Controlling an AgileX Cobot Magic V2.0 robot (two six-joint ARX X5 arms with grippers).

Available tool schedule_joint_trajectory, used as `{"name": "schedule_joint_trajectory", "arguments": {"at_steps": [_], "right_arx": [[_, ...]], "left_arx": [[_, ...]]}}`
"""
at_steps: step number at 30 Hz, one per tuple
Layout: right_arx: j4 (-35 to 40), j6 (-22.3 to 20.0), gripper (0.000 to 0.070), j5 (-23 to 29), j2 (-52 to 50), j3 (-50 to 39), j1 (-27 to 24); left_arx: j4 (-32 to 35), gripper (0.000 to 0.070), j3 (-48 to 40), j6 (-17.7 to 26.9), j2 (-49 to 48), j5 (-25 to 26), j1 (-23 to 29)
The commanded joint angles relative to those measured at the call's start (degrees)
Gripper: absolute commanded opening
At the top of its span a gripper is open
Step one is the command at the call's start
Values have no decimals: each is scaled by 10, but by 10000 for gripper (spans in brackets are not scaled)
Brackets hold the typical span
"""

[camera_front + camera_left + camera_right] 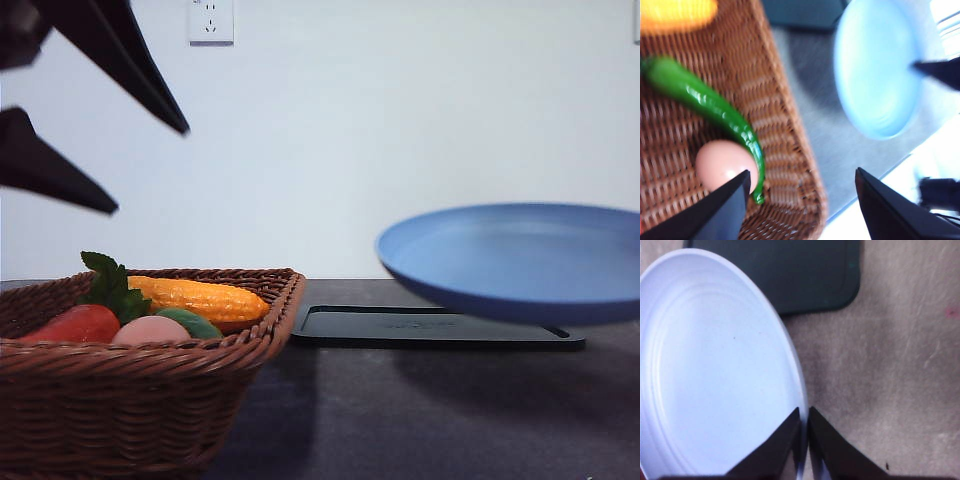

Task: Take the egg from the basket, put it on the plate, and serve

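The pinkish-brown egg [150, 329] [722, 164] lies in the wicker basket [150, 400] [785, 115] at the front left, beside a green pepper [715, 107]. My left gripper [150, 170] [802, 172] hangs open well above the basket, over its right side, with nothing between its fingers. One finger [722, 210] hangs over the egg in the left wrist view. The blue plate [515, 258] [875, 67] [715, 370] is held tilted in the air at the right. My right gripper [804, 412] is shut on its rim.
The basket also holds a yellow corn cob [200, 298], a red vegetable with green leaves [80, 322] and a green item [192, 322]. A flat black tray [430, 327] [790, 270] lies on the dark table below the plate. A white wall stands behind.
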Motion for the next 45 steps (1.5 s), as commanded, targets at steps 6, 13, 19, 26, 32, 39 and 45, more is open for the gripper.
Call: {"name": "schedule_joint_trajectory", "arguments": {"at_steps": [6,13,19,26,32,39,45], "right_arx": [[0,0,0,-3,-25,7,-7],[-1,0,0,-3,-26,7,-7],[-1,0,0,-4,-26,7,-7],[-1,0,0,-4,-26,7,-7],[0,0,0,-3,-26,7,-7],[0,0,0,-3,-26,7,-7],[1,0,0,-3,-26,7,-7]], "left_arx": [[-16,426,23,-14,72,-67,-40],[-33,426,51,-14,147,-108,-56],[-32,426,58,-15,206,-125,-60],[-16,426,58,-14,247,-133,-63],[-17,398,58,-5,263,-133,-63],[-17,270,58,12,265,-133,-64],[-15,230,58,20,265,-134,-64]]}}
